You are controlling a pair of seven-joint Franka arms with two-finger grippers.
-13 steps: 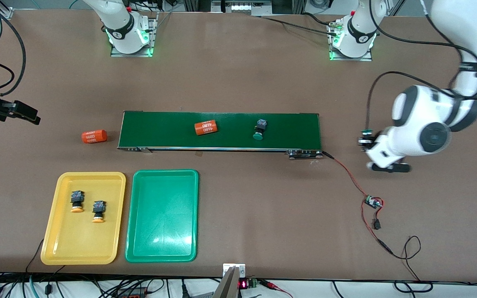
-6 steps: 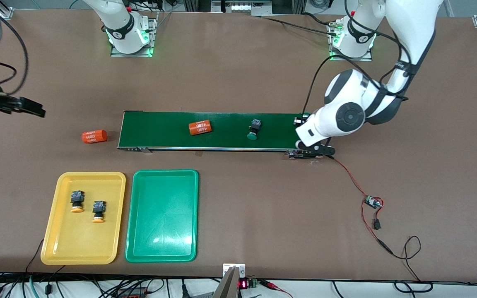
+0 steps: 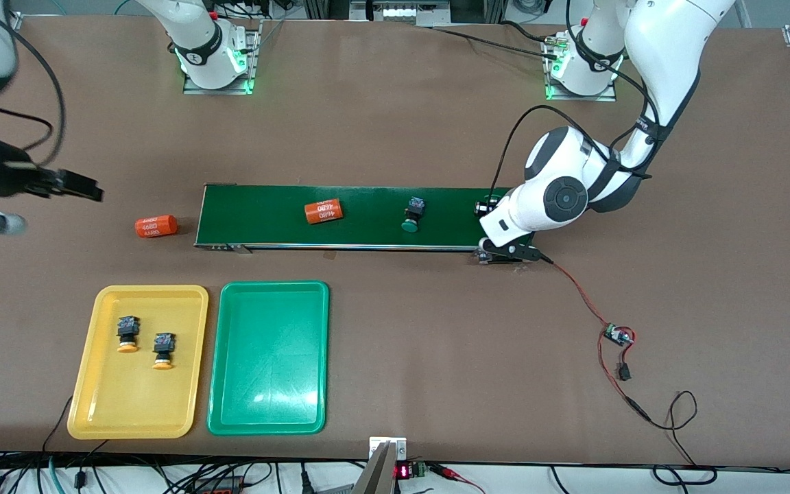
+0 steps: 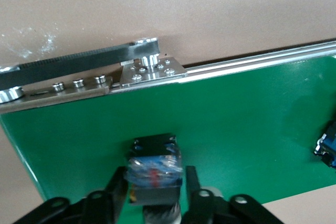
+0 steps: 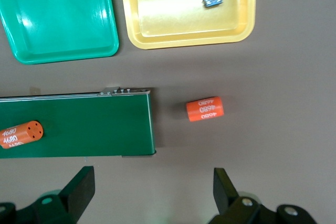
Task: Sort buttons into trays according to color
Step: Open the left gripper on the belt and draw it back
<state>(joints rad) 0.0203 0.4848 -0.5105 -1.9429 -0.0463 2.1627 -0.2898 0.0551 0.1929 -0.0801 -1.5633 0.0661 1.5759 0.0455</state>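
My left gripper (image 4: 154,195) is low over the conveyor belt (image 3: 367,206) at the left arm's end. A green-capped button (image 4: 155,169) sits between its fingers with a thin gap on one side, so the gripper is open. In the front view the wrist hides most of this button (image 3: 489,204). A second green button (image 3: 412,214) lies mid-belt. Two orange buttons (image 3: 127,333) (image 3: 163,350) lie in the yellow tray (image 3: 134,425). Nothing lies in the green tray (image 3: 268,412). My right gripper (image 5: 152,192) hangs open over bare table at the right arm's end.
One orange "4680" cylinder (image 3: 323,211) lies on the belt. Another cylinder (image 3: 156,226) lies on the table just off the belt's end toward the right arm. A red-wired circuit board (image 3: 618,335) and cable trail from the belt's motor end.
The left arm swung in from beside the belt to over its end, and its fingers have eased off the button. The cylinder and button on the belt drifted toward the right arm. The right gripper edged toward the belt.
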